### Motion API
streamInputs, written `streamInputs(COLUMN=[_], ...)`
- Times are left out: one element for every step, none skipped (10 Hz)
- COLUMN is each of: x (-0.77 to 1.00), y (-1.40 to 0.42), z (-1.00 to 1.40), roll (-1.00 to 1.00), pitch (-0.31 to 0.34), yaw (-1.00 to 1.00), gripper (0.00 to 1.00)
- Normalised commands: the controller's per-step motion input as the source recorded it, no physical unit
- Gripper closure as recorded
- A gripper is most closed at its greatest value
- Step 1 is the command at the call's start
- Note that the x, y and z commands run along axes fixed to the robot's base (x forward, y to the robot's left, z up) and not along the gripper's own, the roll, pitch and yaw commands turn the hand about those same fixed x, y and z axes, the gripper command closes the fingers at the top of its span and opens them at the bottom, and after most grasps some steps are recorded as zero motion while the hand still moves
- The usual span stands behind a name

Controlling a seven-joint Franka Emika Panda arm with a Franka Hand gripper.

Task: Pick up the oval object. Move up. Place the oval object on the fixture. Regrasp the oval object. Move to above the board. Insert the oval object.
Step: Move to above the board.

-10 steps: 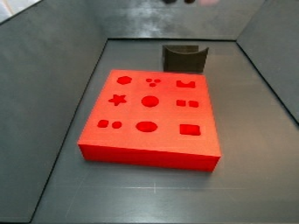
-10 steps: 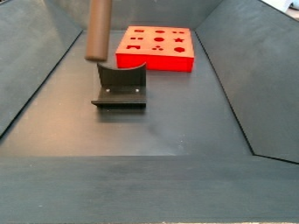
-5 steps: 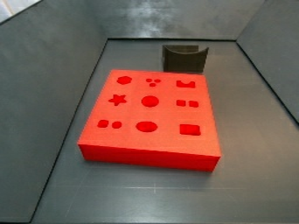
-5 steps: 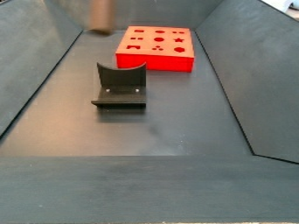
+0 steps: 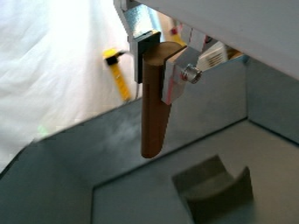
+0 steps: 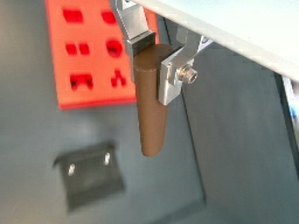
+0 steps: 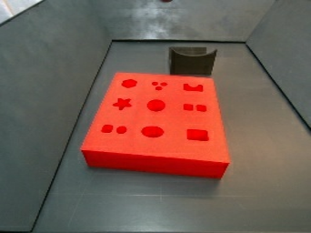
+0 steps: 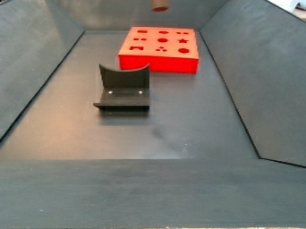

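Gripper (image 5: 155, 54) clamped on oval object (image 5: 153, 118), raised

In both side views the claw is out of frame above; only the oval object's (image 8: 159, 6) lower tip shows at the picture's upper edge, small and blurred. In both wrist views the claw (image 5: 159, 54) is cut off above its fingers (image 6: 170, 74), and the fixture (image 5: 214, 192) runs off the edge in the first, the board in the second.

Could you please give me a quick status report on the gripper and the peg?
Gripper raised high, shut on slim brown oval peg. Peg hangs clear above dark notched fixture and red board. Nothing in the way.
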Motion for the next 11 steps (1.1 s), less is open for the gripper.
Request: streamInputs(x=[-0.45, -0.45, -0.45, -0.44, -0.31, -0.17, -0.11, -0.09, -0.1, -0.1, -0.1], y=[-1.0, -1.0, -1.0, -1.0, -0.69, -0.37, -0.21, -0.11, -0.05, -0.01, 0.01], z=[0.22, 0.23, 0.24, 0.24, 0.18, 0.09, 0.05, 0.02, 0.02, 0.0, 0.0], roll=[-0.51, -0.49, -0.47, -0.46, -0.43, -0.41, -0.4, -0.39, -0.37, -0.35, -0.33], pitch=[-0.08, -0.117, -0.155, -0.174, -0.211, -0.248, -0.282, -0.325, -0.372, -0.442, -0.498], yaw=[1.0, 1.0, 1.0, 1.0, 1.0, 1.0, 1.0, 1.0, 1.0, 1.0, 1.0], gripper=[1.0, 1.0, 1.0, 1.0, 1.0, 1.0, 1.0, 1.0, 1.0, 1.0, 1.0])
